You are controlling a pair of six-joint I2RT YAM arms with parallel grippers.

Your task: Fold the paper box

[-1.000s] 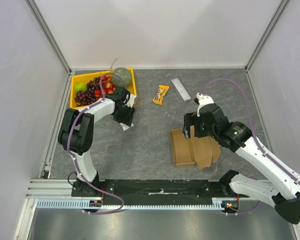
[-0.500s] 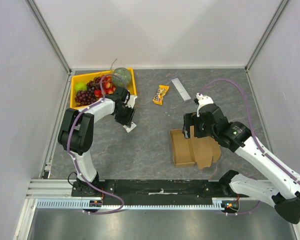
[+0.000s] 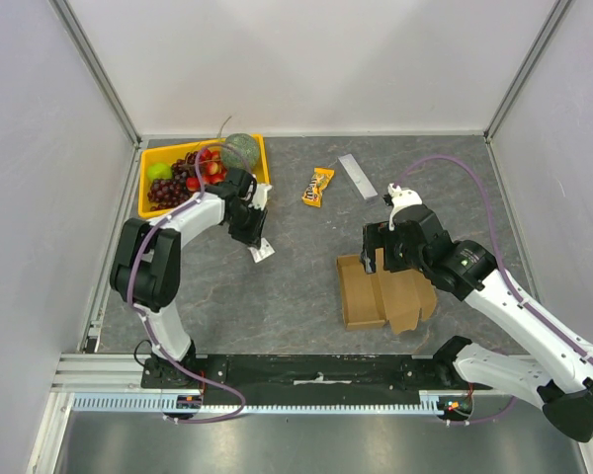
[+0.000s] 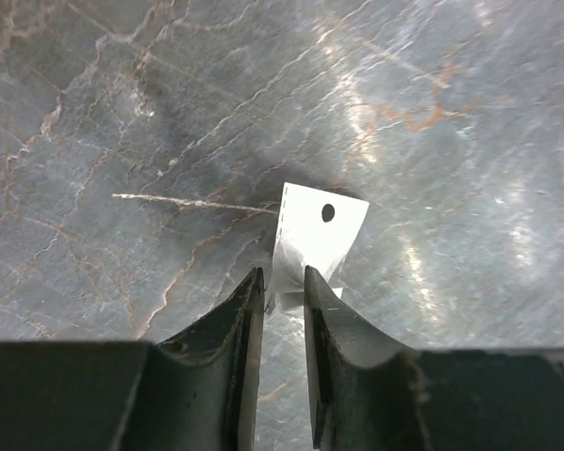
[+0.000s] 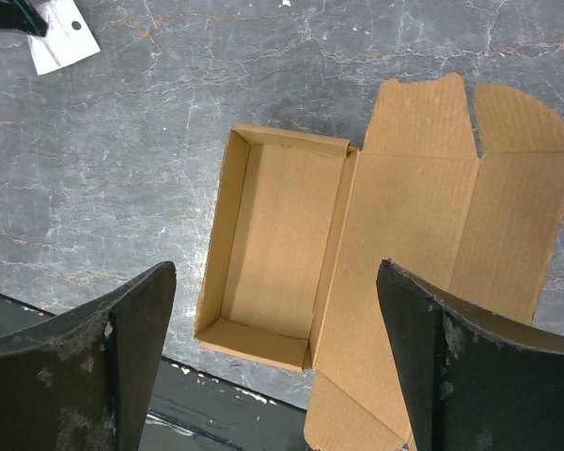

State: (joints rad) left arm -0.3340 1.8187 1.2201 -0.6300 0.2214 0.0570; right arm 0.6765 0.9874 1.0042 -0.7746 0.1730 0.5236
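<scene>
**A:** What is different from a moment ago?

**B:** Only the left arm has moved. The left gripper [image 3: 256, 235] is closing on a little white slip [image 4: 318, 235] with a round hole in it. It has moved the slip a bit farther from the yellow fruit tray [image 3: 264, 158], out toward the middle of the table [image 3: 296, 296].

**A:** And the other arm?

**B:** It has not moved at all. The right gripper [image 5: 274, 282] hangs right over the paper box [image 5: 404, 207]. Its two fingers are spread wide and hold nothing.

**A:** Where is the box?

**B:** It is on the table, on the right side, close to the near edge. It sits in the same spot as before. One half is already a small tray with its walls standing up. The lid and its flaps lie flat and open beside the tray (the flaps with round corners are on the side away from it).

**A:** So is the folding going on right now?

**B:** I do not think so. The slip is not part of the box, so moving it looks like tidying up. The box looks about half done. The lid needs to swing over the tray, and the flaps need to tuck in.

**A:** Is the slip touching the table?

**B:** I cannot tell from here.
</scene>
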